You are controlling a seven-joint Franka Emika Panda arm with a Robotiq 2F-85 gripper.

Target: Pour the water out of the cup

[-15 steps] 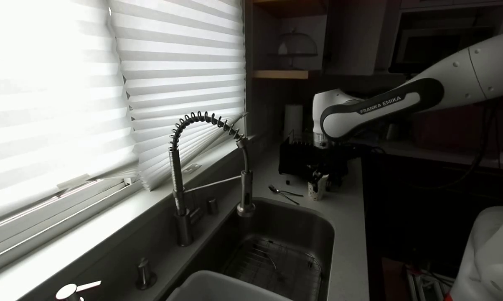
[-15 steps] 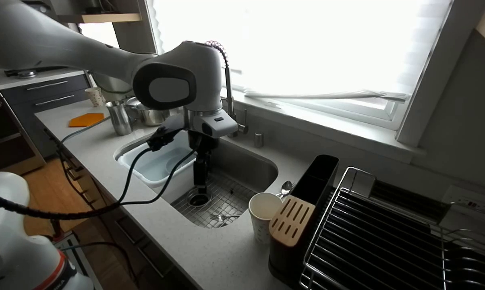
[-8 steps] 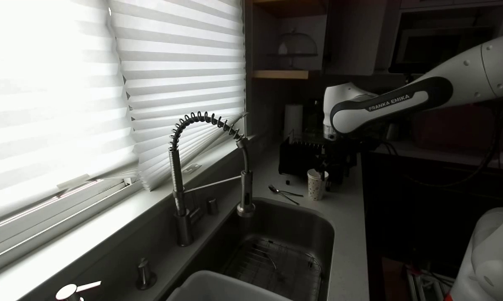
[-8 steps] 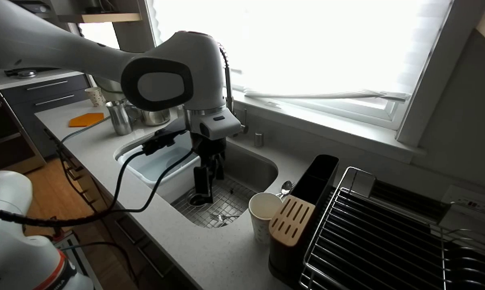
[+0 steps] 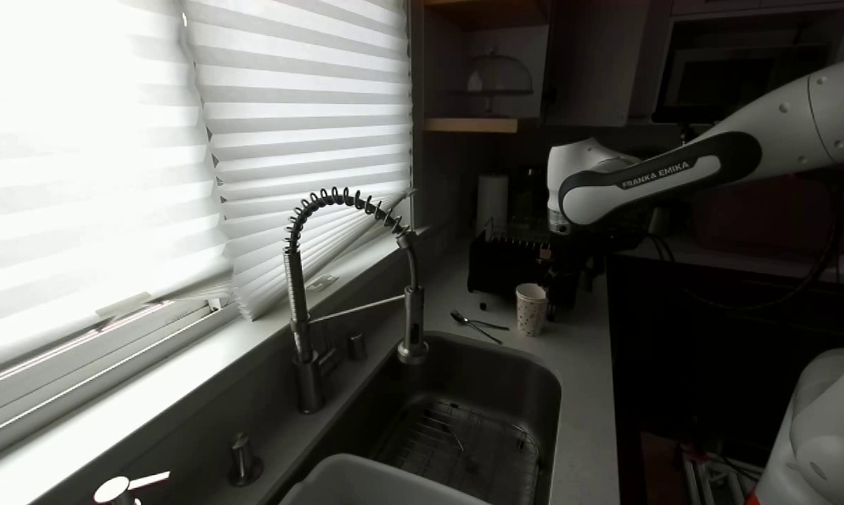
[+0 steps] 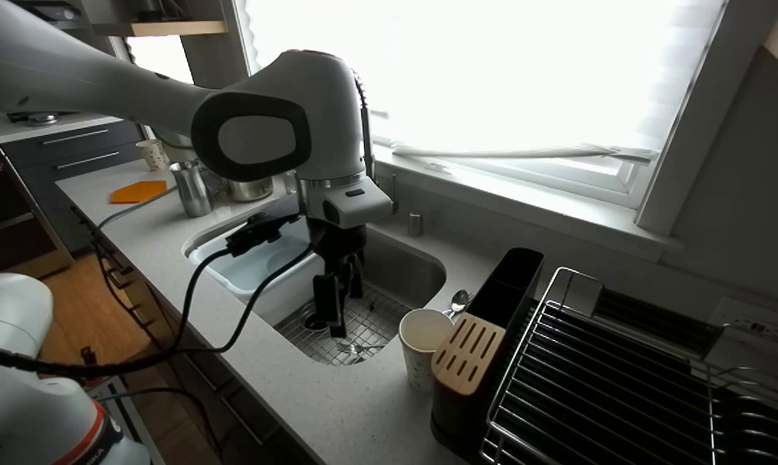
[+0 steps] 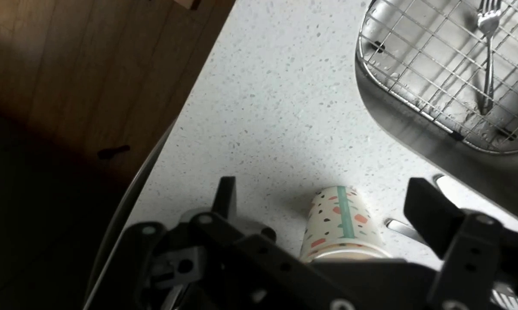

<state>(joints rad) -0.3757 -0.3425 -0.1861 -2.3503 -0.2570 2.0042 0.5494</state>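
Observation:
The paper cup with a speckled pattern stands upright on the counter beside the sink, in both exterior views (image 5: 531,310) (image 6: 421,352). In the wrist view the cup (image 7: 340,215) lies below and between the fingers, its rim partly hidden behind the gripper. My gripper (image 7: 322,185) is open and empty, with a wide gap between its fingers. In an exterior view the gripper (image 6: 344,313) hangs in front of the sink, apart from the cup. No water can be made out; the cup's visible inside looks pale.
The sink (image 5: 545,372) holds a wire rack and a fork (image 7: 489,56). A white tub (image 6: 247,284) stands at its other end. A spoon (image 6: 459,300) lies near the cup. A black utensil holder (image 6: 470,352) and dish rack (image 6: 596,361) stand close beside it. A faucet (image 5: 413,315) arches over the sink.
The gripper has moved away from the window and turned; its two fingers now show apart and it no longer overlaps the cup in an exterior view. The cup has not moved.

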